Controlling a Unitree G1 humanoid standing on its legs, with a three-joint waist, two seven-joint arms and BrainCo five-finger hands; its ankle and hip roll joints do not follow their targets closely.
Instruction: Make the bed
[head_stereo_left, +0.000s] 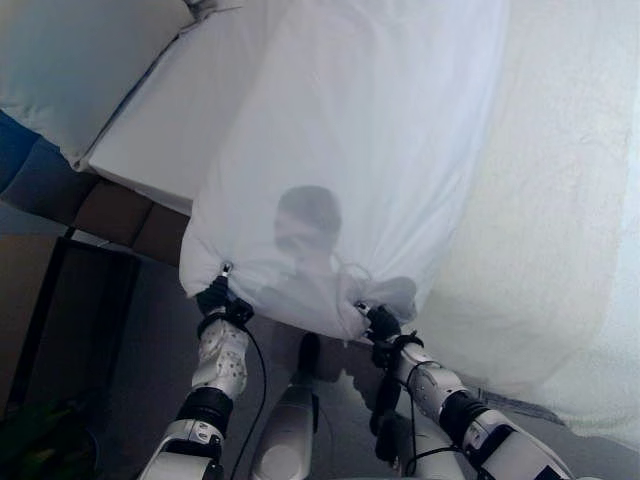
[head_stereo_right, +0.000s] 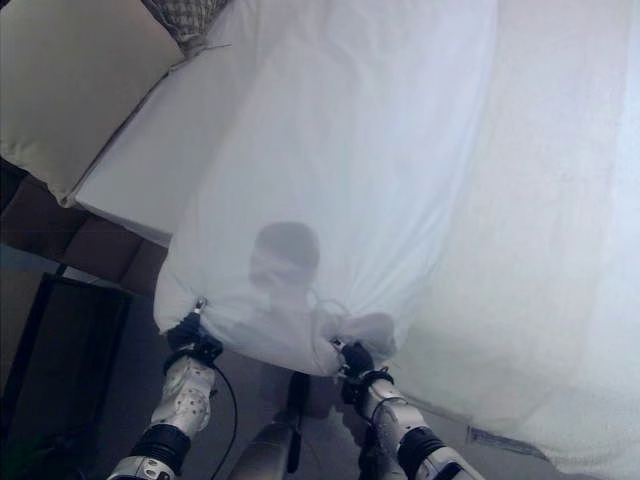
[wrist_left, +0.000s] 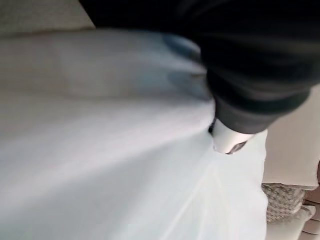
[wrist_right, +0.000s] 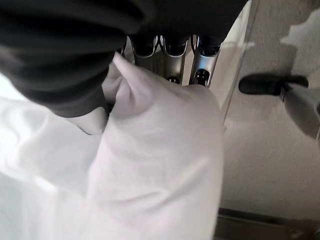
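Fingers (wrist_right: 167, 60) of the right hand (head_stereo_left: 380, 322) curl round a bunched corner of the thin white cloth sheet (head_stereo_left: 350, 150). The left hand (head_stereo_left: 213, 295) pinches the other corner. The sheet hangs lifted over the white mattress (head_stereo_left: 170, 130), beside a white pillow (head_stereo_left: 70, 60).

A thin white sheet (head_stereo_left: 360, 150) hangs stretched and lifted above the white bed (head_stereo_left: 560, 230), its near edge bunched at two corners.
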